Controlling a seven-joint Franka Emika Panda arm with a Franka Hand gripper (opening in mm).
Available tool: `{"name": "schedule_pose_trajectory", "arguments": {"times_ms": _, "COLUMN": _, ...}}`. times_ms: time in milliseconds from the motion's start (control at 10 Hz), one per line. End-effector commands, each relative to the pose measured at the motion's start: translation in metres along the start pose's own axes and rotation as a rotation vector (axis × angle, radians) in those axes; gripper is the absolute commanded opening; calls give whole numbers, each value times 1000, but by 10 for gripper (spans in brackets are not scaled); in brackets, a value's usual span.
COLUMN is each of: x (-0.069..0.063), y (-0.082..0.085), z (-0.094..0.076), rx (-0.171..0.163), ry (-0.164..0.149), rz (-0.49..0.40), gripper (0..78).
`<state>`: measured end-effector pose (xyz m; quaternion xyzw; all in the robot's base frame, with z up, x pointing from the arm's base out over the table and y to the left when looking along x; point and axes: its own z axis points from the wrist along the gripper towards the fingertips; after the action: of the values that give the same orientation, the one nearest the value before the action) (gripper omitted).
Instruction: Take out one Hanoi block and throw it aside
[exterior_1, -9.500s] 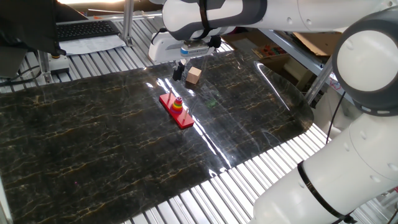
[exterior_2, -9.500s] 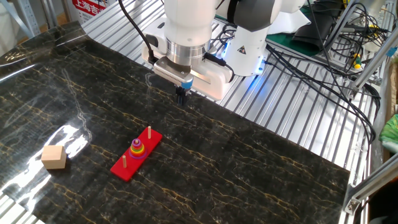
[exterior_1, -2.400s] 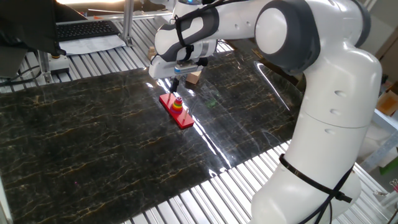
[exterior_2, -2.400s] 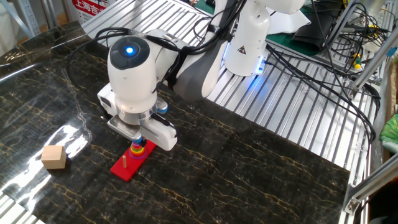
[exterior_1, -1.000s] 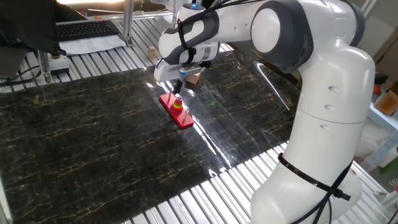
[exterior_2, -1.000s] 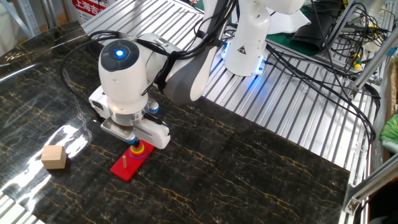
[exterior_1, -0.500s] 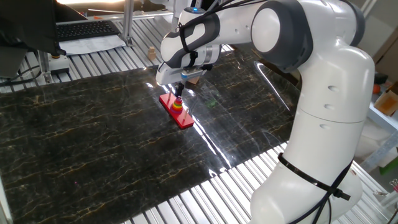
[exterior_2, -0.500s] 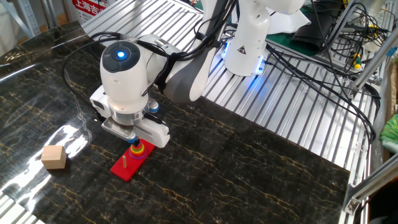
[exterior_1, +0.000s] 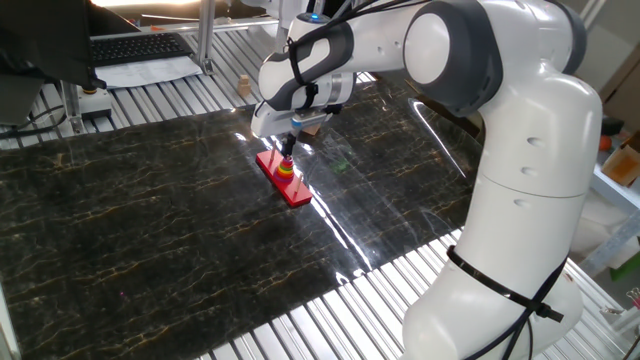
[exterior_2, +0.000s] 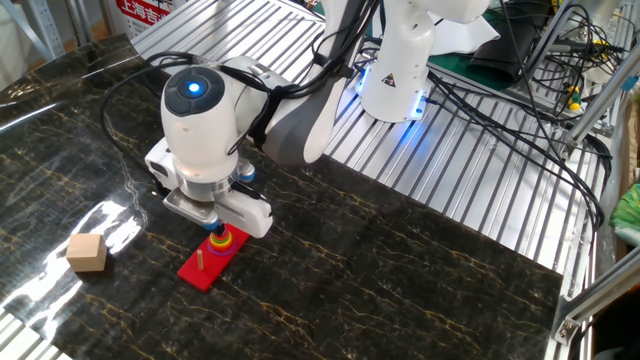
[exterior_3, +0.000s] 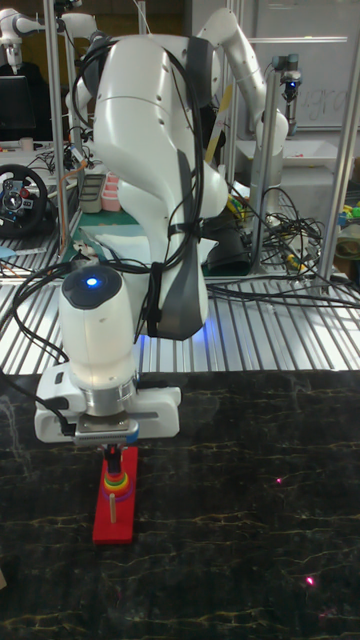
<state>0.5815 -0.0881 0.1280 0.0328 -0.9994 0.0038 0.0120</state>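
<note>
Gripper (exterior_1: 288, 152) hangs straight down over the ring stack (exterior_1: 286, 169) on the red base (exterior_1: 283, 178), its tips at the very top of the stack. From this fixed view the tips are too small to show whether they are spread or clamped, and the Hanoi block itself cannot be picked out; it would sit at the stack's top, right under the tips. The base lies on the dark marbled mat (exterior_1: 150, 230). A tan cube (exterior_1: 310, 123) shows partly behind the arm.

From the other fixed view, the gripper (exterior_2: 213, 229) is mostly hidden by the white wrist above it. Its dark tips reach down onto the stack (exterior_2: 224, 241), which sits around the base's (exterior_2: 205, 268) middle peg. A bare peg (exterior_2: 199, 260) stands at the near end. The cube (exterior_2: 87, 252) lies well apart on the mat (exterior_2: 400, 270), beside a bright glare patch. The tips' spacing cannot be read here either.

The tall view shows the gripper (exterior_3: 110, 453) directly above the stack (exterior_3: 117, 482), tips just over or touching the top ring. The base (exterior_3: 113, 516) runs toward the camera on the mat (exterior_3: 230, 520). I cannot tell whether anything is gripped.
</note>
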Motion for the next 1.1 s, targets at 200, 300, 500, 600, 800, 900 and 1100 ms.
{"name": "schedule_pose_trajectory", "arguments": {"times_ms": 200, "x": -4, "y": -3, "z": -8, "rx": 3, "ry": 7, "rz": 17, "gripper": 0}}
{"name": "schedule_pose_trajectory", "arguments": {"times_ms": 300, "x": -4, "y": -3, "z": -6, "rx": 4, "ry": 7, "rz": 23, "gripper": 0}}
{"name": "schedule_pose_trajectory", "arguments": {"times_ms": 500, "x": -4, "y": -3, "z": -5, "rx": 6, "ry": 9, "rz": 23, "gripper": 774}}
{"name": "schedule_pose_trajectory", "arguments": {"times_ms": 600, "x": -4, "y": -3, "z": -5, "rx": 6, "ry": 9, "rz": 23, "gripper": 774}}
{"name": "schedule_pose_trajectory", "arguments": {"times_ms": 800, "x": -4, "y": -3, "z": -5, "rx": 6, "ry": 9, "rz": 23, "gripper": 774}}
{"name": "schedule_pose_trajectory", "arguments": {"times_ms": 900, "x": -4, "y": -3, "z": -5, "rx": 6, "ry": 9, "rz": 23, "gripper": 774}}
{"name": "schedule_pose_trajectory", "arguments": {"times_ms": 1100, "x": -4, "y": -3, "z": -5, "rx": 6, "ry": 9, "rz": 23, "gripper": 774}}
